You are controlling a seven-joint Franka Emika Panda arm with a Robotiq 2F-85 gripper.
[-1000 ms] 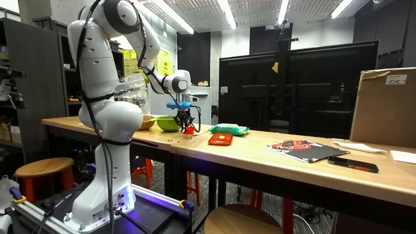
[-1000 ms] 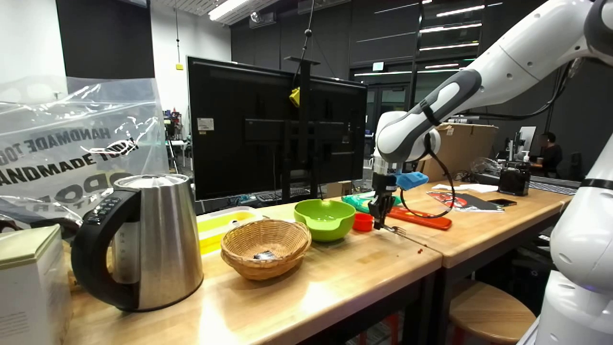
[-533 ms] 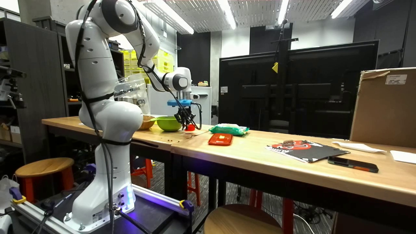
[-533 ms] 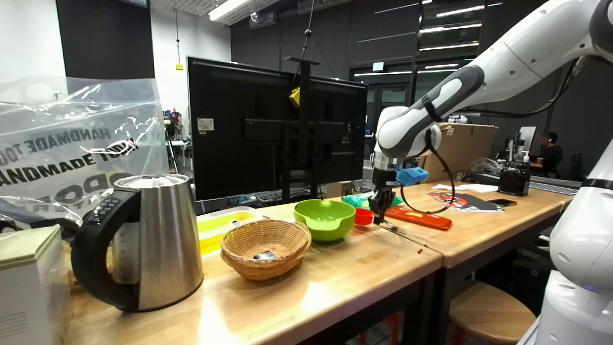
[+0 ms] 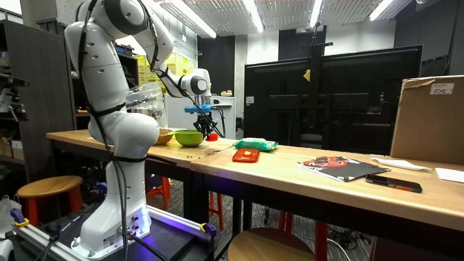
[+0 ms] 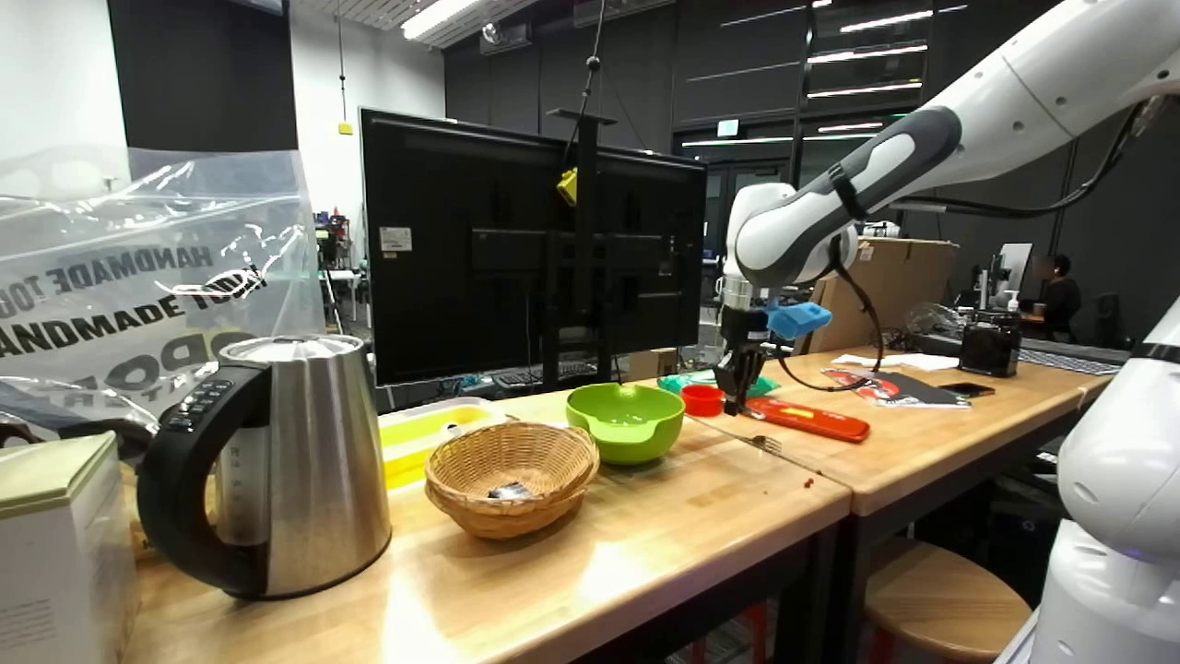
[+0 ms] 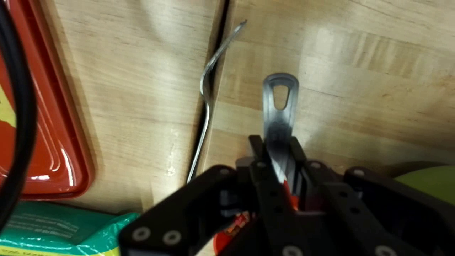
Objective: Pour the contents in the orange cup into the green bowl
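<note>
Orange cup (image 6: 702, 407): red-orange; handle (image 7: 279, 121) silver-grey; contents (image 7: 240, 221) speckled red and tan. Green bowl (image 6: 636, 446): solid lime. Jaws: black. Bench (image 6: 691, 526): pale wood grain. Packet (image 7: 53, 227): green, yellow strip, pale print. Tray (image 7: 49, 153): red, yellow patch. Basket (image 6: 516, 522): tan weave. Kettle (image 6: 323, 470): silver and black.

One cup (image 6: 702, 403); one bowl (image 6: 634, 444)

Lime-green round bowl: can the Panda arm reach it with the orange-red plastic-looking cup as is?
Probably yes: the black hand grips the cup by its metal handle, and the bowl stands close by, open side up and uncovered.
</note>
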